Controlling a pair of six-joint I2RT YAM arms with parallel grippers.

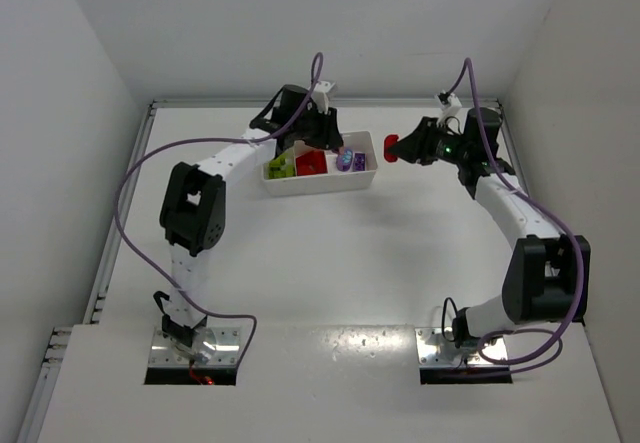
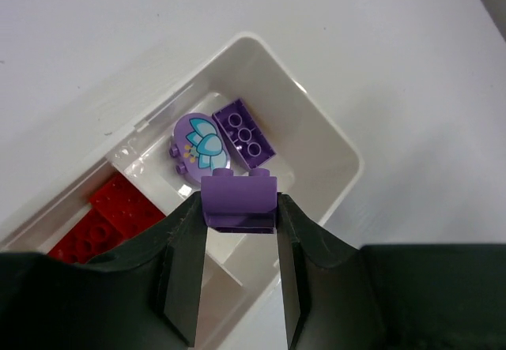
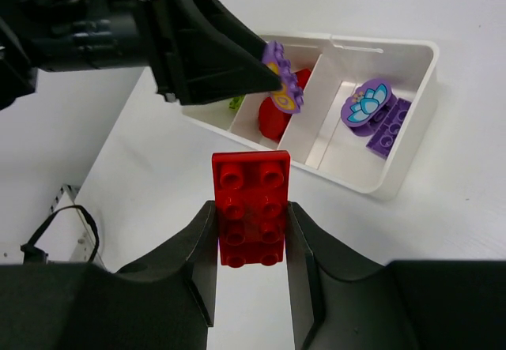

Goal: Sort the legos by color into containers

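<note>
Purple lego (image 2: pixel 240 196) is clamped in the left gripper (image 2: pixel 239 217), directly over the purple compartment (image 2: pixel 304 156) at the right end of the tray (image 1: pixel 320 185), near the desk's far edge. The right gripper (image 3: pixel 251 220) pinches a red lego (image 3: pixel 251 184), crosswise to its fingers, just right of the tray.

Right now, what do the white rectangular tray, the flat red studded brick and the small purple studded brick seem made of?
The white rectangular tray: probably thin moulded plastic, glossy; its walls show soft highlights. The flat red studded brick: hard plastic, smooth semi-gloss; crisp moulded studs with glints. The small purple studded brick: likely the same plastic, more satin; even colour, sharp edges.
</note>
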